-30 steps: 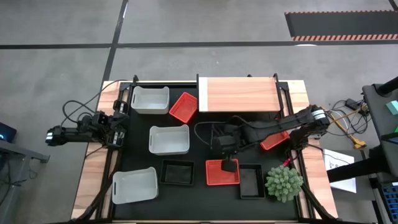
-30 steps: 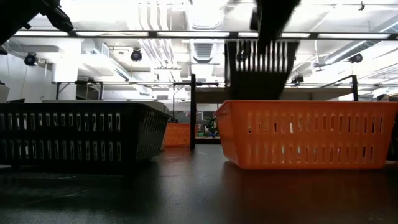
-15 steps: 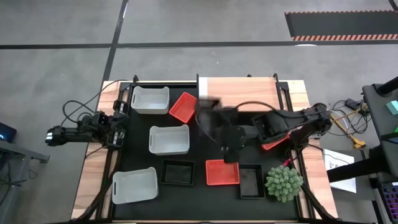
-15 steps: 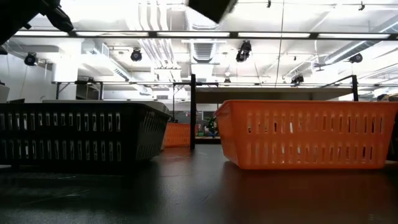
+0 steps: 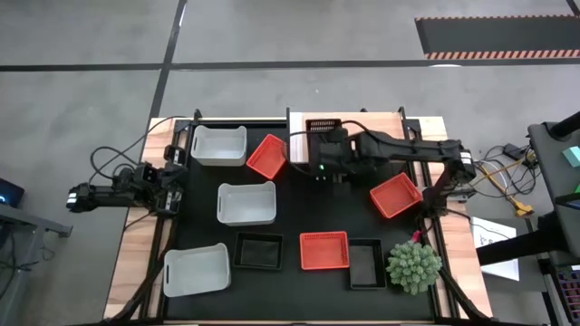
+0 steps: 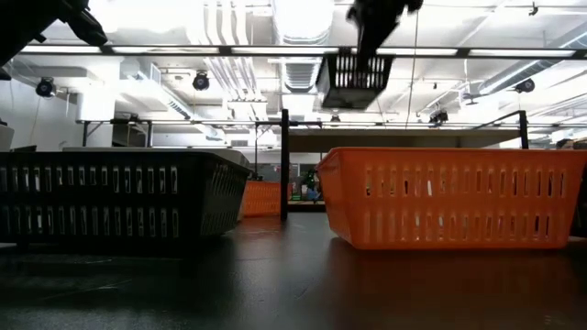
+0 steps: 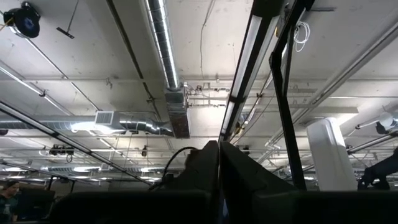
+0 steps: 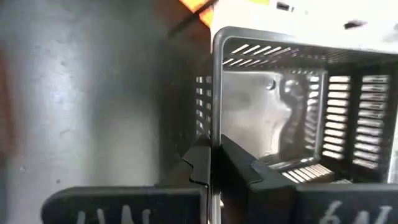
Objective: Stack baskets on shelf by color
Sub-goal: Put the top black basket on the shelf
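The right gripper (image 5: 319,152) is clamped on the rim of a black slotted basket (image 5: 323,128), held over the light-wood shelf (image 5: 372,138); the left gripper's state is unclear

Low view: black basket held aloft

Hanging from the right gripper (image 6: 367,41) near the top edge: a small black basket (image 6: 355,80), slatted, clamped by its wall and dangling just below the jaws, clear of the table. Directly beneath the jaws, well apart: an orange basket (image 6: 449,197) resting on the dark tabletop (image 6: 293,284). Off to one side of the jaws, lower down: a large black basket (image 6: 115,197). Between those two, farther back: another orange basket (image 6: 261,198), partly hidden.
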{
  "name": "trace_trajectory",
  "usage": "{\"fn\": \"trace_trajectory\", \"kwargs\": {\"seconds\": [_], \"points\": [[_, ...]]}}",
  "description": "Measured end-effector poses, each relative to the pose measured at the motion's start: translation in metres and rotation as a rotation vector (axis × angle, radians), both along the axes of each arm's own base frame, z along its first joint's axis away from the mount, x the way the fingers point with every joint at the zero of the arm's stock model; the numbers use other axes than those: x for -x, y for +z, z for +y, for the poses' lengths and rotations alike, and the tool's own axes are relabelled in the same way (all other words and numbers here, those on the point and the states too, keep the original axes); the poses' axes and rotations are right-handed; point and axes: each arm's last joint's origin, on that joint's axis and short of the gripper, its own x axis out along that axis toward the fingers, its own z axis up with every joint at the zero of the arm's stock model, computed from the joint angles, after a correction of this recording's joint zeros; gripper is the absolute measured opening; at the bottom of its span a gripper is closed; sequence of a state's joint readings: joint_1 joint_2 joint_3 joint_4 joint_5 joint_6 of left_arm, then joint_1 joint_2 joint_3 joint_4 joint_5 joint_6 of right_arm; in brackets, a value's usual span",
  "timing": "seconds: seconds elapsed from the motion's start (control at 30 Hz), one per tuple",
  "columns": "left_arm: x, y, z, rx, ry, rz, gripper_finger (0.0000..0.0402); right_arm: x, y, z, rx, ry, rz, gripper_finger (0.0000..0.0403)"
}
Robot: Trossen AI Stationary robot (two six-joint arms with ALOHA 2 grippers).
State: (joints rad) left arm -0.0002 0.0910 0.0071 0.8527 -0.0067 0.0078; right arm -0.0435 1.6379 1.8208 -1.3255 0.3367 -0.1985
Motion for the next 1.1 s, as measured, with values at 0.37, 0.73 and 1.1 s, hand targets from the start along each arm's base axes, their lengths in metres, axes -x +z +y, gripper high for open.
{"fn": "trace_trajectory", "kwargs": {"seconds": [0.37, 0.73, 1.1], "points": [[0.001, 0.001, 0.0, -0.005, 0.004, -0.005, 0.0, -0.004, -0.02, -0.035, -0.022, 0.011, 0.004, 0.0009], [0.0, 0.001, 0.0, -0.006, 0.004, -0.005, 0.0, -0.013, -0.028, -0.038, 0.009, 0.067, -0.053, 0.0009], [0.001, 0.001, 0.0, -0.006, 0.004, -0.006, 0.0, -0.013, -0.03, -0.057, 0.017, -0.024, -0.099, 0.0054]]}}
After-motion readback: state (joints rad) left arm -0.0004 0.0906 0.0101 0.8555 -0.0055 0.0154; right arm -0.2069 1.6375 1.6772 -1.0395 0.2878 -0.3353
